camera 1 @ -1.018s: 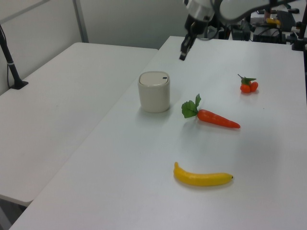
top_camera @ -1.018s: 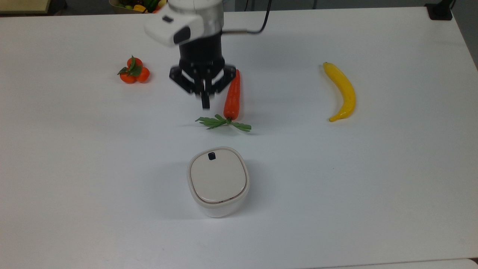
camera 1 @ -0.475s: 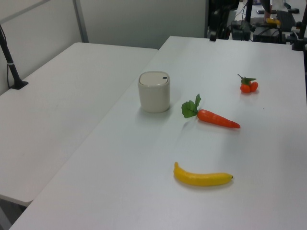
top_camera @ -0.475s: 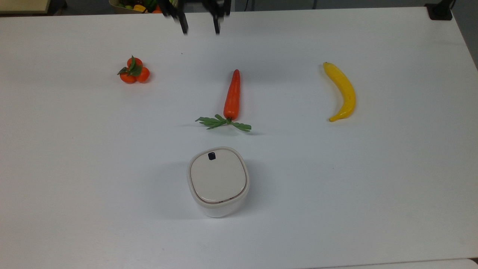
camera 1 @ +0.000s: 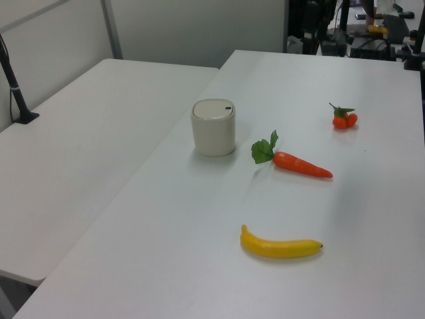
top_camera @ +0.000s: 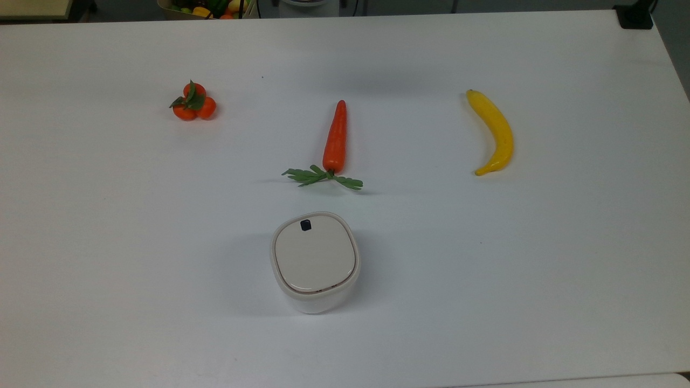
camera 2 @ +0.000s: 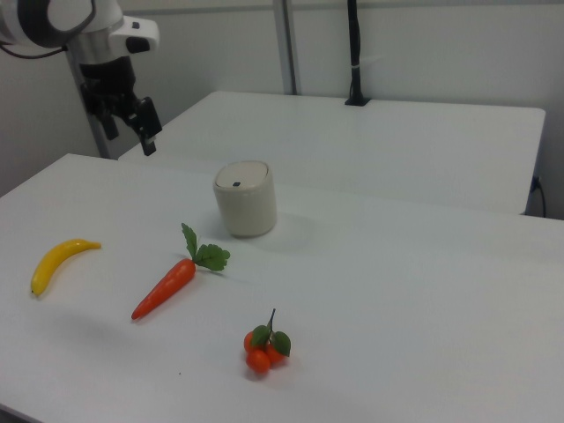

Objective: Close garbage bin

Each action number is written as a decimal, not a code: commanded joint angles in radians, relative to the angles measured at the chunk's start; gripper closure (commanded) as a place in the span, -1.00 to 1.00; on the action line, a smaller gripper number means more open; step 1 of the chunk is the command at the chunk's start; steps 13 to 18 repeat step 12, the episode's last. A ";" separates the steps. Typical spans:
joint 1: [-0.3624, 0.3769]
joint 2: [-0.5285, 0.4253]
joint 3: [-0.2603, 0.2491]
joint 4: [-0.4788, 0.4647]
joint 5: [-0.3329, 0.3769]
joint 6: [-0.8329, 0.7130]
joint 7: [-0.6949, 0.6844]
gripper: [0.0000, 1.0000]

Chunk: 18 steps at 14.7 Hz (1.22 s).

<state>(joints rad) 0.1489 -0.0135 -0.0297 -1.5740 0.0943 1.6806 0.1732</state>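
Observation:
The garbage bin (top_camera: pixel 315 261) is a small white rounded-square tub standing in the front middle of the table. Its beige lid (top_camera: pixel 315 257) lies flat on the rim, with the small dark button (top_camera: pixel 305 225) at the far edge. From the sides, the garbage bin (camera 1: pixel 213 126) (camera 2: pixel 245 198) also shows its lid down. My gripper (camera 2: pixel 130 139) hangs high in the air at the right view's upper left, far from the bin. Its black fingers are apart with nothing between them.
An orange carrot (top_camera: pixel 335 137) with green leaves lies just behind the bin. A yellow banana (top_camera: pixel 493 132) lies at the top view's right. A cluster of small tomatoes (top_camera: pixel 193 102) sits at the top view's left. A second white table (camera 1: pixel 86 153) adjoins this one.
The gripper rose from above the carrot's tip and drew back out of the top view. Its fingers went from together to apart. The bin and the fruit have not moved.

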 commanded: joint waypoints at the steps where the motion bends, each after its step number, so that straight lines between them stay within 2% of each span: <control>1: 0.057 -0.040 -0.051 -0.070 -0.004 0.046 -0.119 -1.00; 6: 0.070 -0.037 -0.081 -0.072 -0.024 0.062 -0.274 -1.00; 8: 0.072 -0.040 -0.093 -0.072 -0.024 0.050 -0.273 -1.00; 18: 0.090 -0.040 -0.093 -0.072 -0.024 0.048 -0.268 -1.00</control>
